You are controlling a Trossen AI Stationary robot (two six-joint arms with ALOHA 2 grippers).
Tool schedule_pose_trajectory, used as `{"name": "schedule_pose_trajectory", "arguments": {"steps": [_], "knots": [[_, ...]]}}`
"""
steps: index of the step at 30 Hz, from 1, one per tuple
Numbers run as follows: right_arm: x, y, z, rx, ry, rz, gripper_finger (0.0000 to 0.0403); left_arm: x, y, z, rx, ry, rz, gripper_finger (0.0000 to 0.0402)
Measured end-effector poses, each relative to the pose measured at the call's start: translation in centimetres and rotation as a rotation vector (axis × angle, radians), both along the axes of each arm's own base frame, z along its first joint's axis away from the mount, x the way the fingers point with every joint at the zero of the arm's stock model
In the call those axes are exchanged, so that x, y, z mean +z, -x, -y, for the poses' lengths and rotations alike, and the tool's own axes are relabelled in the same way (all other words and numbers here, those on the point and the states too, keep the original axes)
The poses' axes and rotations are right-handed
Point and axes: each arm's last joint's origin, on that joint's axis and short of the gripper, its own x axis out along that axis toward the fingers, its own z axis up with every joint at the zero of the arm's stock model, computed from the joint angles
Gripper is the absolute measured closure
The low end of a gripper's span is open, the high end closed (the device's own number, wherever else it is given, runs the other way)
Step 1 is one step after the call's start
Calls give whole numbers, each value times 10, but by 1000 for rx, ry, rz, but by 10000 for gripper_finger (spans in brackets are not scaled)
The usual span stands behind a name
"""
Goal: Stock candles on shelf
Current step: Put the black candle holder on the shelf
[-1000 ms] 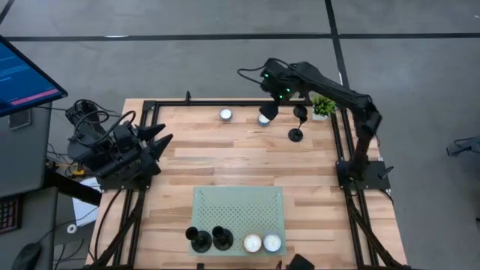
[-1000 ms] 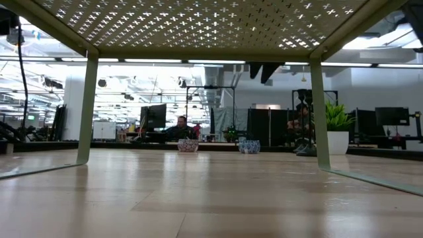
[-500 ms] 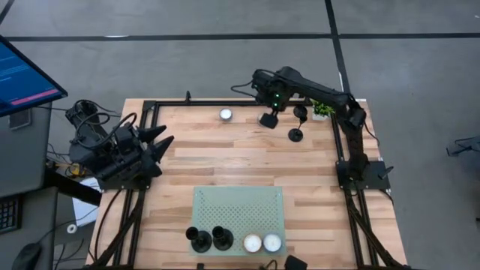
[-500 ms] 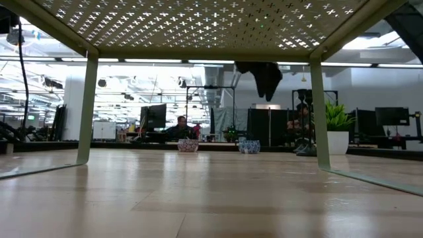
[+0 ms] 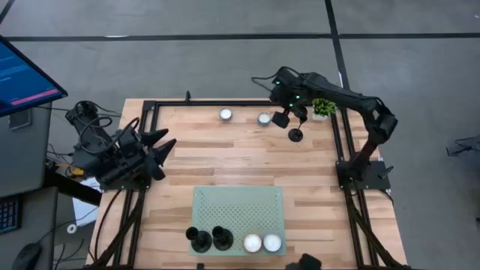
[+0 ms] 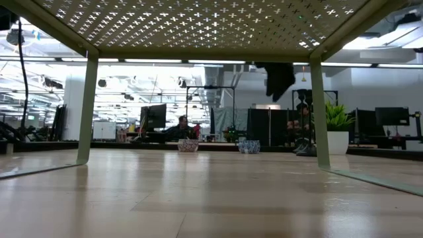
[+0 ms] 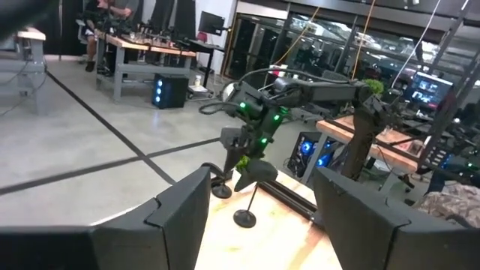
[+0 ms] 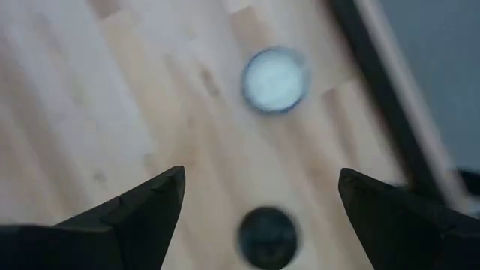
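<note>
We see a grey floor [image 5: 225, 52] crossed by dark lines around the light wooden bench [image 5: 240, 161]. At the left edge stands a monitor [image 5: 22, 75] with a lit blue screen. Looking level across the room, we find bright ceiling lights [image 6: 158, 61], desks with a dark monitor [image 6: 156, 116], a seated person [image 6: 181, 127], and a potted green plant [image 6: 337, 129] in a white pot.

Two white tealights [image 5: 261, 243] sit side by side on my pale green perforated shelf [image 5: 238, 210]; two more tealights [image 5: 226, 115] lie well beyond it.
</note>
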Motion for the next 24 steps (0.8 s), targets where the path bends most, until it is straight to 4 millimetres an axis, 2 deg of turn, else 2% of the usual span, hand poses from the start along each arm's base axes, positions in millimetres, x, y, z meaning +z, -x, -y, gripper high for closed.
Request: {"name": "schedule_pose_trajectory", "arguments": {"steps": [2, 6, 11, 14, 18, 21, 24], "knots": [[10, 17, -3, -26, -15, 42, 59, 0, -1, 1, 0, 4, 3, 164], [51, 51, -19, -60, 117, 179, 57, -1, -2, 3, 1, 0, 0, 164], [88, 96, -54, -203, 266, 276, 57, -1, -5, 3, 21, -3, -4, 164], [82, 126, -75, -329, 307, 273, 57, -1, -5, 3, 25, -4, -5, 164], [50, 150, -101, -441, 282, 271, 57, -1, -5, 3, 26, -7, -7, 164], [26, 159, -109, -510, 285, 297, 57, -1, -5, 3, 26, -6, -7, 164], [23, 157, -103, -618, 301, 410, 57, -1, -4, 2, 26, 1, -1, 164]]}}
